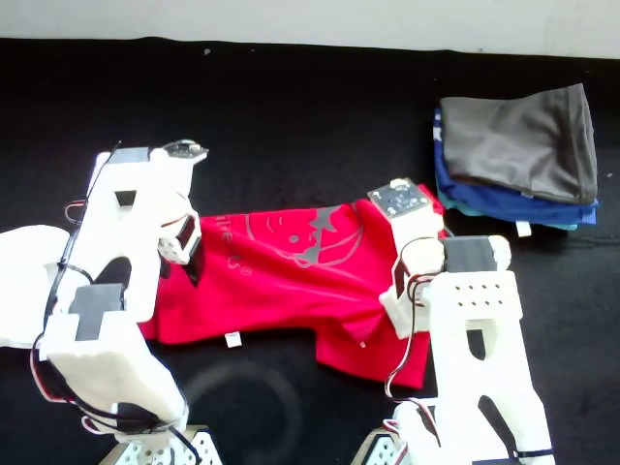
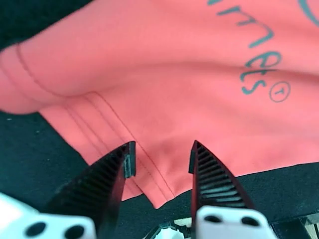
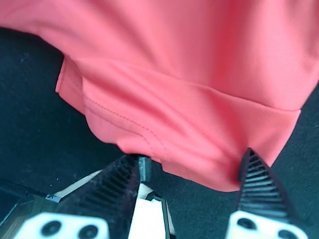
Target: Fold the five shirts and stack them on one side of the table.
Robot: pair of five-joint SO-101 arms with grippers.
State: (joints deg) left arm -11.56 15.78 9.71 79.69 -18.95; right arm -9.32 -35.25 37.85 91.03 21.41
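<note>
At table centre, red shirt [image 1: 291,281] lies spread and rumpled on black table [image 1: 291,116]. Left gripper [image 2: 162,154] hangs over its 9 o'clock hem, fingers apart, holding nothing. Right gripper [image 3: 194,159] hangs over its 3 o'clock edge, fingers wide apart. Folded stack [image 1: 518,160], grey on top, sits at 2 o'clock.

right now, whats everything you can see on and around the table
red shirt: 1, red with grey print, lying rumpled mid-table between the two arms
folded pile: 1, grey on top, blue beneath, at the table's right side, apart from the red shirt; layer count unclear
table: 1, black surface
left arm: 1, white, at the shirt's printed end
right arm: 1, white, at the shirt's other end
left pincer: 1, black fingers, open over a stitched hem
right pincer: 1, black fingers, open over the shirt's edge
</note>
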